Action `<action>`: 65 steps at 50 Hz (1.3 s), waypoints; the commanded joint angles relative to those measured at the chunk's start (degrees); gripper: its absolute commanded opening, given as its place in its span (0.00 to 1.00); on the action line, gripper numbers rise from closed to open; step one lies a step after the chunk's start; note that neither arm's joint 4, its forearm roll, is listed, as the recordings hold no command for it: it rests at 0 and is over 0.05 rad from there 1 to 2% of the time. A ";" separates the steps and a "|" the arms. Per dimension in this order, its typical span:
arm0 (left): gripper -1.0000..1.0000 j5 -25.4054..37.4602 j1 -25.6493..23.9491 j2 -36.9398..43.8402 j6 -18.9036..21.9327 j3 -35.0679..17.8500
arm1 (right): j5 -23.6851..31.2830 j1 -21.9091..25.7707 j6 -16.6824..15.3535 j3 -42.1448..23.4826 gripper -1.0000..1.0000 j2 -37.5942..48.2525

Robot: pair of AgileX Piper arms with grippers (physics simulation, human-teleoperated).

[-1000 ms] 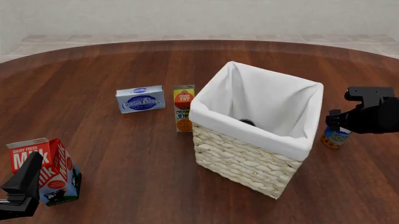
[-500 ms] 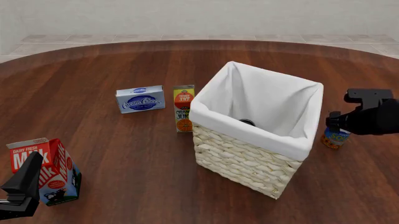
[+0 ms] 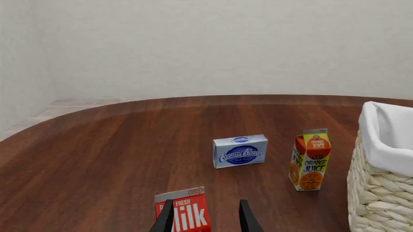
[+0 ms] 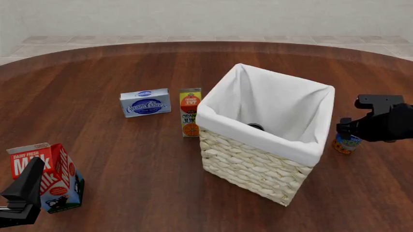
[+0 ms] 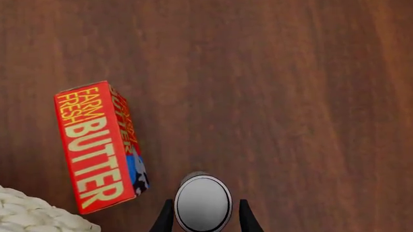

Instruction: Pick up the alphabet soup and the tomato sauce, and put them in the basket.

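While the left gripper (image 3: 205,220) waits parted over the milk carton (image 3: 185,215), well away from the basket (image 4: 255,166), the right gripper (image 5: 204,217) hangs straight above the upright alphabet soup (image 5: 202,202) just beside the basket's right side. Its fingers stand apart either side of the can's silver top, not yet gripping. I judge a plain vertical drop comes next

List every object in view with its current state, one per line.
alphabet soup: upright on the table, between the right gripper fingers, not lifted.
basket: upright, a dark round thing on its floor.
milk carton: upright, by the left gripper.
orange juice: upright.
cream cheese: standing on its edge.
butter: lying flat beside the basket.
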 commanded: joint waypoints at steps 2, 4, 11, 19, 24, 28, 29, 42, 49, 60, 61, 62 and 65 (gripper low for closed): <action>1.00 0.00 0.00 0.00 0.00 0.00 | 0.58 -0.64 -0.16 -0.80 1.00 1.80; 1.00 0.00 0.00 0.00 0.00 0.00 | 0.85 -0.94 -0.22 -1.18 1.00 2.18; 1.00 0.00 0.00 0.00 0.00 0.00 | 0.96 -0.52 -0.42 -1.38 1.00 2.53; 1.00 0.00 0.00 0.00 0.00 0.00 | 0.31 -1.50 -1.22 -1.48 1.00 3.78; 1.00 0.00 0.00 0.00 0.00 0.00 | -0.67 -2.13 -1.88 -1.15 0.00 4.46; 1.00 0.00 0.00 0.00 0.00 0.00 | -0.53 -1.89 -1.64 -1.38 0.00 4.16; 1.00 0.00 0.00 0.00 0.00 0.00 | -0.43 -1.75 -1.50 -1.42 0.00 4.10; 1.00 0.00 0.00 0.00 0.00 0.00 | 0.75 -1.22 -1.20 -1.74 0.00 1.92; 1.00 0.00 0.00 0.00 0.00 0.00 | 2.33 -1.14 -1.04 -2.35 0.00 -0.16; 1.00 0.00 0.00 0.00 0.00 0.00 | 4.19 -0.88 -0.83 -2.45 0.00 -3.64; 1.00 0.00 0.00 0.00 0.00 0.00 | 4.41 -0.87 -0.76 -2.44 0.00 -4.10; 1.00 0.00 0.00 0.00 0.00 0.00 | 4.52 -0.93 -0.80 -2.45 0.00 -4.28; 1.00 0.00 0.00 0.00 0.00 0.00 | 5.18 -0.90 -0.71 -2.61 0.00 -5.35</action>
